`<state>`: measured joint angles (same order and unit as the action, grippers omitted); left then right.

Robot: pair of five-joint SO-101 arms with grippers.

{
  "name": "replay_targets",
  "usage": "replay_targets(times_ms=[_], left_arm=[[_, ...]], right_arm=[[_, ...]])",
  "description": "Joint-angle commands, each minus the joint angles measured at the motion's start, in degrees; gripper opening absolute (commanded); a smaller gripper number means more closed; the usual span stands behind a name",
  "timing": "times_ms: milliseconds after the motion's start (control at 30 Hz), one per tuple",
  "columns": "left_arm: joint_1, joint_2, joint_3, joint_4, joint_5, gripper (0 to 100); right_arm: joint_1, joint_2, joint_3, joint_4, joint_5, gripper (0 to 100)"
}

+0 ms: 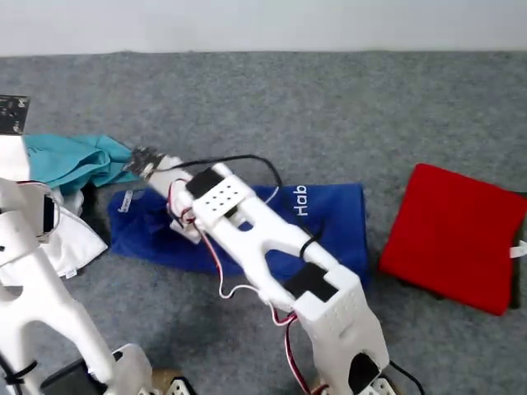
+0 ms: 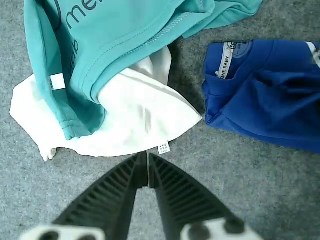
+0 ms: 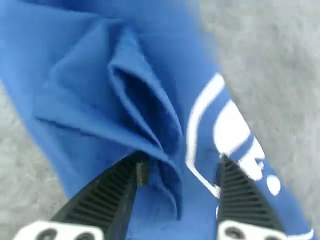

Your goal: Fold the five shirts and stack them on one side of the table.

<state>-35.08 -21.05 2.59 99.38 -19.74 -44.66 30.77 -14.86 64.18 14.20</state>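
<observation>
Left arm point(image 1: 37, 288) and right arm point(image 1: 272, 239) were both chunky white plastic. Right one had a dotted panel, plus red, white and black cables point(image 1: 216, 262) looping along it. Fingers point(image 2: 112, 195) were black and ribbed.

High camera: fixed behind arm bases point(image 1: 354, 362), looks down over grey felt-like table surface point(image 1: 346, 107), far. Left wrist camera: behind left gripper point(image 2: 148, 162), faces past tips, medium range. Right wrist camera: behind right gripper point(image 3: 180, 167), very near. All three share crumpled blue cotton shirt point(image 1: 329, 222) point(image 2: 270, 100) point(image 3: 100, 75): ahead and aside of left tips, between right gripper's jaws.
</observation>
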Motion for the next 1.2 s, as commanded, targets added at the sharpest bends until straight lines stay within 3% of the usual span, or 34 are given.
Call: replay_targets(times_ms=[0,233,733,967,1167], left_arm=[[0.0,-2.4,-0.2,1.1,-0.4,1],[0.0,-2.4,-0.2,1.1,-0.4,1],[2.1,-2.5,-0.1,1.1,-0.2,1],[2.1,-2.5,-0.1,1.1,-0.2,1],[2.1,-2.5,-0.1,1.1,-0.2,1]], right_arm=[[1.9,-1.5,-4.2,1.8,-2.4,21.2],[0.2,-2.5,-11.5,10.0,-2.4,0.5],[-2.0,8.1,-13.0,0.0,-2.4,2.4],[-7.1,10.6,-13.1,10.2,-2.4,2.1],[-4.4,9.0,-17.4,12.9,-2.5,2.5]])
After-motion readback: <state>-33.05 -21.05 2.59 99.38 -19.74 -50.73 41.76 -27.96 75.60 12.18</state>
